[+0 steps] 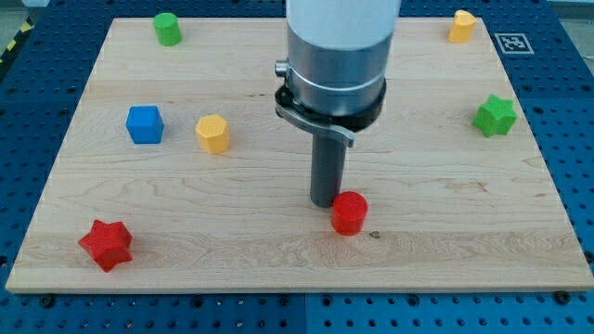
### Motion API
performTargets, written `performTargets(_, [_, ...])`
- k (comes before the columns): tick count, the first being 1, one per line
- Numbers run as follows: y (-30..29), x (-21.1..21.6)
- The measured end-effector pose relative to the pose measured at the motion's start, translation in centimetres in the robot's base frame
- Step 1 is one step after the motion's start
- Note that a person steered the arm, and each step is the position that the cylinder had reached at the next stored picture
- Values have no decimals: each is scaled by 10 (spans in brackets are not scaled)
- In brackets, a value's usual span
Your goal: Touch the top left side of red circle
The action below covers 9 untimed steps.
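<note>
The red circle [350, 212] is a short red cylinder lying on the wooden board [278, 250], a little right of centre and toward the view's bottom. My tip [325, 204] stands on the board right at the circle's upper left side, touching it or nearly so. The rod rises straight up into the grey arm body at the view's top.
A red star [106, 244] lies at the bottom left. A blue cube [145, 124] and a yellow hexagon [213, 134] lie at the left. A green cylinder [167, 28] is at the top left, a yellow block [461, 26] at the top right, a green star [495, 115] at the right.
</note>
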State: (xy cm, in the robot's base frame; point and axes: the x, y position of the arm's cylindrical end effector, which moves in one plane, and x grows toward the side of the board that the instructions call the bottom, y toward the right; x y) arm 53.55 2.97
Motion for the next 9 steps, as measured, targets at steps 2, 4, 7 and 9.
performTargets(2, [15,30])
performTargets(4, [25,12])
performTargets(7, [44,28])
performTargets(9, [44,28])
